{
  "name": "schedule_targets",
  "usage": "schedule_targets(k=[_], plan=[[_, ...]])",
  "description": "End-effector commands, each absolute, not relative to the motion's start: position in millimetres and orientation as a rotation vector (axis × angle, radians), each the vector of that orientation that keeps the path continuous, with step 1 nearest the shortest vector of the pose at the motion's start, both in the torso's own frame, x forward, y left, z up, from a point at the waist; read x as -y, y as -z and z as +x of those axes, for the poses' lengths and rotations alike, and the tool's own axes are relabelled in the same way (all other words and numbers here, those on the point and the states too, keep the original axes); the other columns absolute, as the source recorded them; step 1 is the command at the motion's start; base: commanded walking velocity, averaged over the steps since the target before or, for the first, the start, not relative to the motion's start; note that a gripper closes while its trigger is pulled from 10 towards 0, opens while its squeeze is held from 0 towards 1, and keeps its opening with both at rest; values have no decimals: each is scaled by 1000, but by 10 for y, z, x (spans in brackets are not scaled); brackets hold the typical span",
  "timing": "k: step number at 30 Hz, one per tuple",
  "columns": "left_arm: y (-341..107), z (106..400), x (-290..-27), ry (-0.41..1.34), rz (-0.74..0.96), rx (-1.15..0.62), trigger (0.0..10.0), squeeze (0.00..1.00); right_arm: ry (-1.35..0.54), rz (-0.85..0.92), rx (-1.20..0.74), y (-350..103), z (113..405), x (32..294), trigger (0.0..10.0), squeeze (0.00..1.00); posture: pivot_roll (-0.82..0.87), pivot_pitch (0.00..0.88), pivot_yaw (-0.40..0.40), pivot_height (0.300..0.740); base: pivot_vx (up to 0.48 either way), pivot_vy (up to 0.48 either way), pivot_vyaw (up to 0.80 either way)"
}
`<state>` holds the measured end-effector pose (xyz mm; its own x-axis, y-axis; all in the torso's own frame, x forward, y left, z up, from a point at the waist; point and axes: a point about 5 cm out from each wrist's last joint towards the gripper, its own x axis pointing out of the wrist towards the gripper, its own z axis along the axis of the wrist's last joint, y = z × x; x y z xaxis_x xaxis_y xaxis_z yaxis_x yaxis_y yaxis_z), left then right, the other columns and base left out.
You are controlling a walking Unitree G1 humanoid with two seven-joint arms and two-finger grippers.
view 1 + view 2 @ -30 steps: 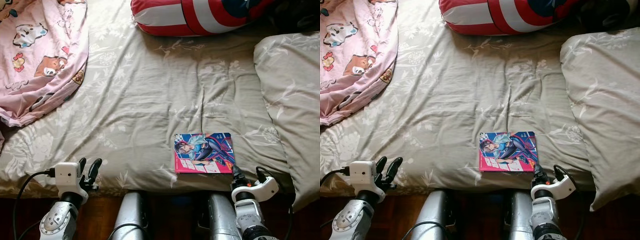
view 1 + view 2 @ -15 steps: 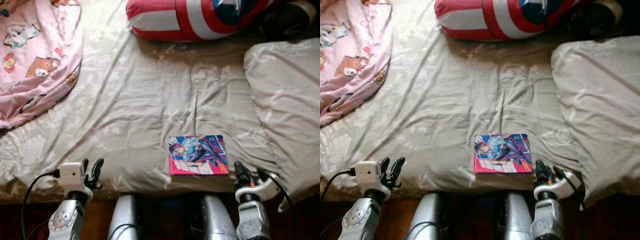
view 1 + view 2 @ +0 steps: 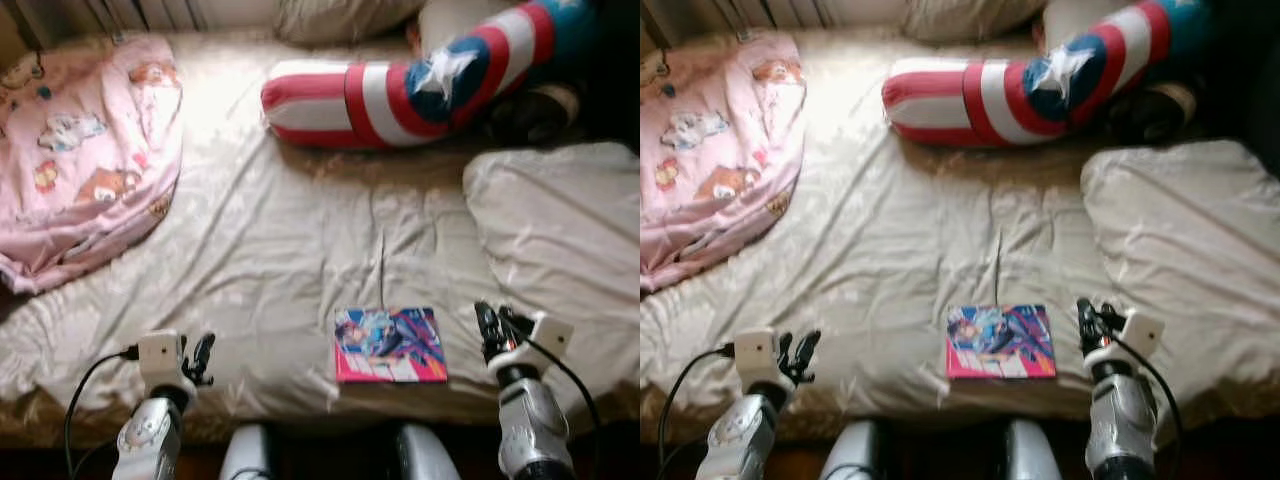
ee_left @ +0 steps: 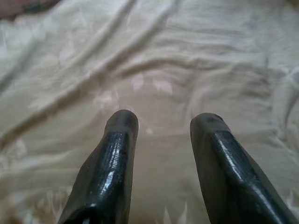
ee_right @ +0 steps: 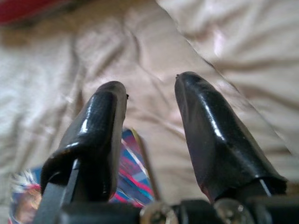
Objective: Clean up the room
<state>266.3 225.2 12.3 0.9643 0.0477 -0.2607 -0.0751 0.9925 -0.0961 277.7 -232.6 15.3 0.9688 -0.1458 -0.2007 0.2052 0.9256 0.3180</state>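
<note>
A colourful comic-style book (image 3: 390, 345) lies flat on the beige bed sheet (image 3: 300, 240), close to the bed's near edge. My right gripper (image 3: 487, 328) hovers open just to the right of the book, whose corner (image 5: 133, 163) shows between and below its fingers (image 5: 100, 126). My left gripper (image 3: 197, 358) is open over bare sheet at the near left edge, with nothing between its fingers (image 4: 119, 154).
A pink cartoon-print blanket (image 3: 85, 150) is bunched at the far left. A red, white and blue striped cushion with a star (image 3: 400, 90) lies at the back. A beige pillow (image 3: 560, 230) sits to the right, another pillow (image 3: 340, 15) at the head.
The camera has tilted up, so more of the bed's far end shows. My right gripper has risen to beside the book's right edge. The book has not moved on the sheet.
</note>
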Motion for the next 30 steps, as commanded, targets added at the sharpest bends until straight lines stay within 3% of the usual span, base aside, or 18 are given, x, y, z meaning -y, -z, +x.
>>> schedule_targets(k=[1,10,16,30], plan=[[12,2580,-2316,-89,-115,-336,10000,0,229,337,-278,40,2628,2338,10000,0,44,31,13,688,0,0,0],[284,2457,-2172,-43,-95,-512,10000,0,266,280,-551,461,2233,2248,10000,0,38,0,19,727,0,0,0],[546,2210,-2050,-53,-140,-687,10000,0,272,220,-731,700,1911,2181,10000,0,30,0,12,740,0,0,0],[681,2014,-2120,-117,-140,-798,10000,0,191,183,-884,835,1757,2039,10000,0,29,0,17,740,0,0,0]])
